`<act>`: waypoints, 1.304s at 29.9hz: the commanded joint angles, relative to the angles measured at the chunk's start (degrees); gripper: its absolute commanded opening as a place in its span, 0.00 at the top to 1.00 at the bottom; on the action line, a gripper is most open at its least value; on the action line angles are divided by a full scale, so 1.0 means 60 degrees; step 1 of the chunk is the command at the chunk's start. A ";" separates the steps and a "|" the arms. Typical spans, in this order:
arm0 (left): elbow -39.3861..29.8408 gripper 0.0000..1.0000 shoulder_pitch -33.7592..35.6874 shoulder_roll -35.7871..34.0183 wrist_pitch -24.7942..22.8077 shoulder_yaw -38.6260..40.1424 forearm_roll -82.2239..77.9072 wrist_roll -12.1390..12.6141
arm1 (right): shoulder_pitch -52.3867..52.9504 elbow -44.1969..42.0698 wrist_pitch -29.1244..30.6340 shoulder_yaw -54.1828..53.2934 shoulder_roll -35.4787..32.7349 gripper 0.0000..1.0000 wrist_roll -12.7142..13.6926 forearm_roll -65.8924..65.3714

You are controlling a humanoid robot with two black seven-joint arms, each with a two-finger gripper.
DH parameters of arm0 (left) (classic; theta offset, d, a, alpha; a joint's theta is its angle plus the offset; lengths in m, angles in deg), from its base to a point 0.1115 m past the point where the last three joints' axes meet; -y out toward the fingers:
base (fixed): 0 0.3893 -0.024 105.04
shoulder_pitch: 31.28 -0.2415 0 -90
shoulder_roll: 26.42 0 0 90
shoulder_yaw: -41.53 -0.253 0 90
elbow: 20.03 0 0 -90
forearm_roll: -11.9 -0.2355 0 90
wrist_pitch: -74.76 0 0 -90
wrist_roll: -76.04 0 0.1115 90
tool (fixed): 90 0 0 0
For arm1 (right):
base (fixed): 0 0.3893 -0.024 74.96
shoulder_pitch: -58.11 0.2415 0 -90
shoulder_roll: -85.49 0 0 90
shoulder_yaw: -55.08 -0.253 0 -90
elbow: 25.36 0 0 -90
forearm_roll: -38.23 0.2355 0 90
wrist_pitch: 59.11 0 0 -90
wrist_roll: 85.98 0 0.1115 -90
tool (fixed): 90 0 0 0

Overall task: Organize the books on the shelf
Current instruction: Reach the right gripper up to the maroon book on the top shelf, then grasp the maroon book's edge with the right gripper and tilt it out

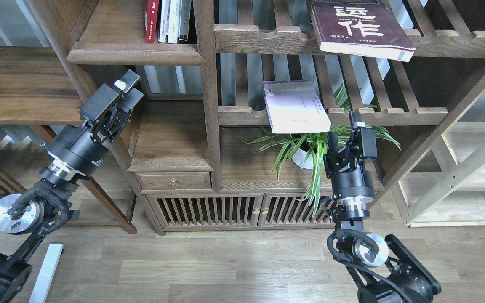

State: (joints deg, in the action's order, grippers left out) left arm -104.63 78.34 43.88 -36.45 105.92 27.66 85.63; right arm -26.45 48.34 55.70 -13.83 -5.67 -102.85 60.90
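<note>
On the left, the left gripper [121, 97] hangs in the air below the solid dark shelf board [135, 57]. Its fingers [125, 82] look pressed close together and hold nothing. Up on that board, near its right end, the bright red book [150, 21] stands upright beside some pale books [172, 21]. I think this is where all the books should go, standing in a row. In the middle, the pale lavender book [295, 107] lies flat on a slatted rack [394, 114] and sticks out over its front edge, so it would be easy to grab. A green plant [316, 145] in a white pot sits under it. The right gripper [349, 130] is just right of the lavender book, below it, with its fingers [368, 136] spread apart and empty, and is moving up. Far up on the right, the dark maroon book [358, 27] lies flat on the top rack [259, 38].
</note>
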 commanded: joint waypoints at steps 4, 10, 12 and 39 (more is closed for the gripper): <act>0.0110 0.19 -0.0032 0.0090 -0.0025 0.0004 -0.0063 -0.0015 | 0.1185 0.0066 -0.0823 -0.0131 0.0003 0.00 -0.0001 0.0001; 0.0184 0.18 -0.0033 0.0091 -0.0040 0.0004 -0.0063 -0.0016 | 0.1889 0.0037 -0.1528 -0.0438 0.0003 0.00 -0.0001 0.0001; 0.0198 0.18 -0.0047 0.0091 -0.0054 0.0019 -0.0063 -0.0016 | 0.1948 0.0037 -0.1631 -0.0570 -0.0027 0.00 -0.0001 0.0016; 0.0257 0.15 -0.0091 0.0076 -0.0084 0.0019 -0.0063 -0.0016 | 0.2593 0.0037 -0.1792 -0.0951 -0.0627 0.00 0.0014 0.0016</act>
State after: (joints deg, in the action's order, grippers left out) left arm -103.08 77.83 44.35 -36.95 106.04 27.28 85.53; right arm -11.10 48.50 45.03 -19.54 -9.39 -102.76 61.00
